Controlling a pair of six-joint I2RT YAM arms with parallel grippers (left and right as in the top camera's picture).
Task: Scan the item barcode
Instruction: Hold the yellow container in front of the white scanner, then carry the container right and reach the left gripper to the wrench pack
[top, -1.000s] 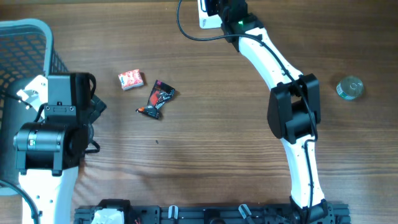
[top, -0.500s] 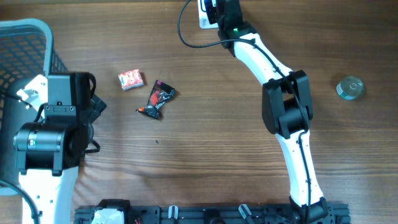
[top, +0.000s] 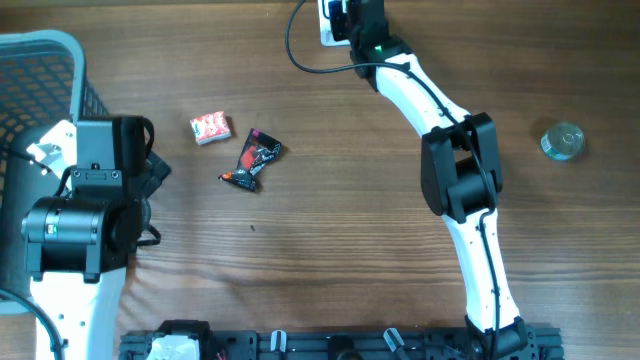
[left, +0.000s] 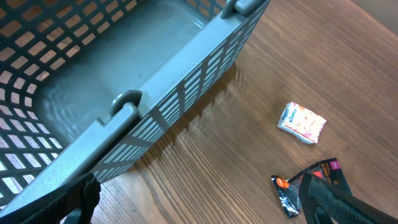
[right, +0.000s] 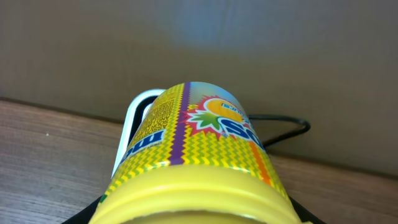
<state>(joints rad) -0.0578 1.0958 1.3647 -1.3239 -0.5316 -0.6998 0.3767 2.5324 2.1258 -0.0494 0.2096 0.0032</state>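
Note:
The item is a yellow canister (right: 193, 155) with a zigzag label and a yellow lid. It fills the right wrist view, and my right gripper (top: 358, 16) is shut on it at the table's far edge. The overhead view hides the canister under the gripper. Its label end faces a white scanner (right: 132, 118), which also shows as a white block (top: 327, 26) beside the gripper. No barcode shows on the label. My left gripper (left: 202, 208) stands open over bare wood beside the basket, holding nothing.
A grey plastic basket (top: 45, 75) fills the left edge, its wall (left: 161, 106) close to my left gripper. A red-and-white packet (top: 211, 128) and a black snack wrapper (top: 253, 159) lie left of centre. A clear round object (top: 562, 141) sits far right. A black cable (right: 286, 132) trails from the scanner.
The right arm's elbow swung a little left and the gripper came down at the far edge, and is still moving. The left arm has not moved.

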